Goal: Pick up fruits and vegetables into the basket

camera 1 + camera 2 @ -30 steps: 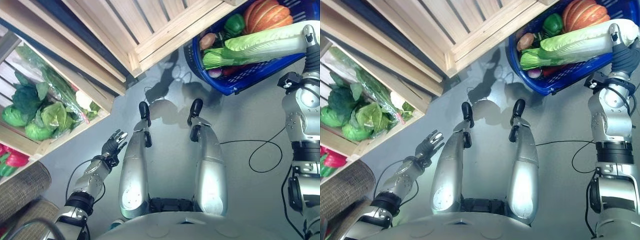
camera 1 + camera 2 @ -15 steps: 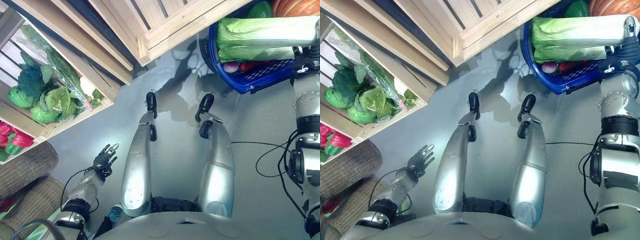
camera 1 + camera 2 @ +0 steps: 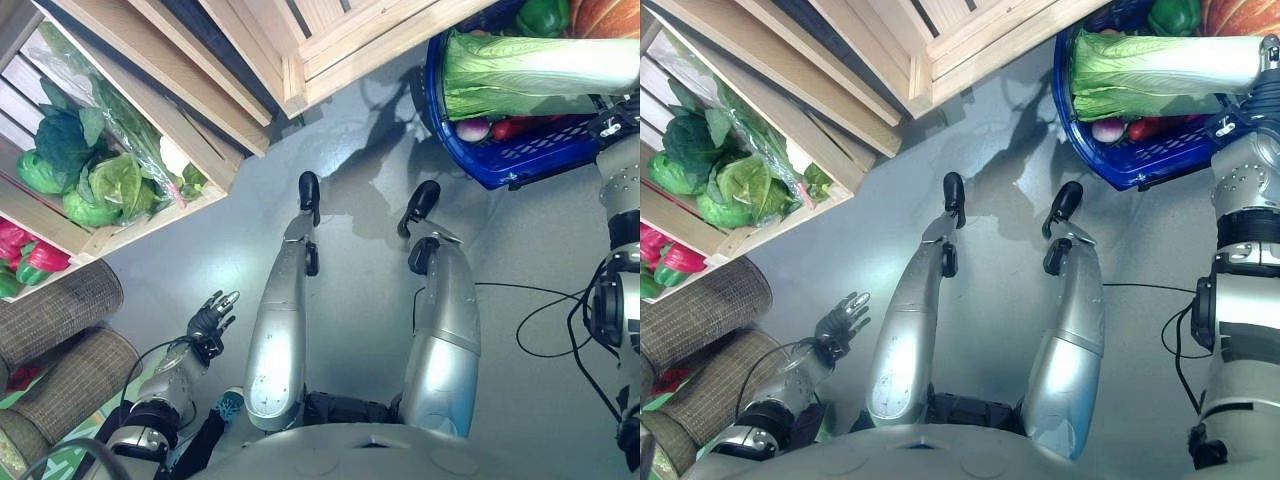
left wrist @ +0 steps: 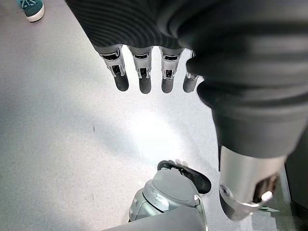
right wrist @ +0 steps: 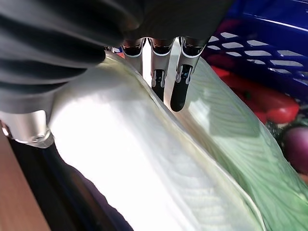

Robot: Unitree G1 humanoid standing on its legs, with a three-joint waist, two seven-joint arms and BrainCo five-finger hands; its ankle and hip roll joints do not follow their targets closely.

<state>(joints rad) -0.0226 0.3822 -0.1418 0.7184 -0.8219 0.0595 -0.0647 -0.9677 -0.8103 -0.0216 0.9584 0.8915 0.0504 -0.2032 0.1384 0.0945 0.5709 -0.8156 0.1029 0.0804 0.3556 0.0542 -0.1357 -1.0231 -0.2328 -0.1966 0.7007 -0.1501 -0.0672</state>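
**Open floor in the middle, crates and basket on the flanks**

Bare grey floor lies between the wooden crate of greens at far left and the blue basket at far right. A long cabbage spans the basket's top. Woven baskets crowd the near left.

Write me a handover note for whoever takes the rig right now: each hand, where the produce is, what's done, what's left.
Left hand: open and free, low over the grey floor.
Right hand: fingers laid on the napa cabbage, which lies across the blue basket; whether it grips cannot be told.
In the basket: green pepper, pumpkin, a red piece and a purple one under the cabbage.
Left: leafy greens and red peppers sit in the wooden crate on the robot's left.
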